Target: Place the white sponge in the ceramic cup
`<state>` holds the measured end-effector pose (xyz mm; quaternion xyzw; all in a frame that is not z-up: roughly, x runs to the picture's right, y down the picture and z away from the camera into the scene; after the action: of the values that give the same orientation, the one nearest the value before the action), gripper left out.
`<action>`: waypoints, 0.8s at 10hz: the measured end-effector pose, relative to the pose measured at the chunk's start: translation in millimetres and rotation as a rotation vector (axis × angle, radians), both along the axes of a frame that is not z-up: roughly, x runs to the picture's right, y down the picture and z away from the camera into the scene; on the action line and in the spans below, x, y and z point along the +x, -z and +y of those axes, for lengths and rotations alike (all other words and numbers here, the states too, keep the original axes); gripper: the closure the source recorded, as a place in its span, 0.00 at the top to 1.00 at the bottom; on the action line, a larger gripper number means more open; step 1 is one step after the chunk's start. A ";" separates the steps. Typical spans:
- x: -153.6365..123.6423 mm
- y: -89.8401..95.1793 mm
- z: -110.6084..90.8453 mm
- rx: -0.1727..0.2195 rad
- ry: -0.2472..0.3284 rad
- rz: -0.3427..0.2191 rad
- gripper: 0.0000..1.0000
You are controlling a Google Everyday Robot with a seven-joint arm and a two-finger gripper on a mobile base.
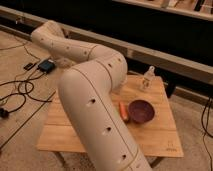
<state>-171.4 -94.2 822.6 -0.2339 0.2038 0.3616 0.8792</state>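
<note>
My big white arm [95,105] rises from the bottom of the camera view, bends over the wooden table [155,137] and folds back to the upper left. My gripper is out of sight past the arm's far links, and it is shut. Neither the white sponge nor the ceramic cup shows; the arm covers the table's left and back middle.
A purple bowl [141,111] sits right of centre on the table, with an orange carrot-like piece [123,111] next to it. A small white bottle [148,77] stands at the back right. Cables [20,92] and a dark box [46,65] lie on the floor to the left.
</note>
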 end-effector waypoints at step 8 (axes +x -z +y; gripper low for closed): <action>86.8 -12.9 -24.6 -0.024 -0.216 0.125 0.00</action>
<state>-84.6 -118.9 835.4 -0.2418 0.2363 0.4657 0.8178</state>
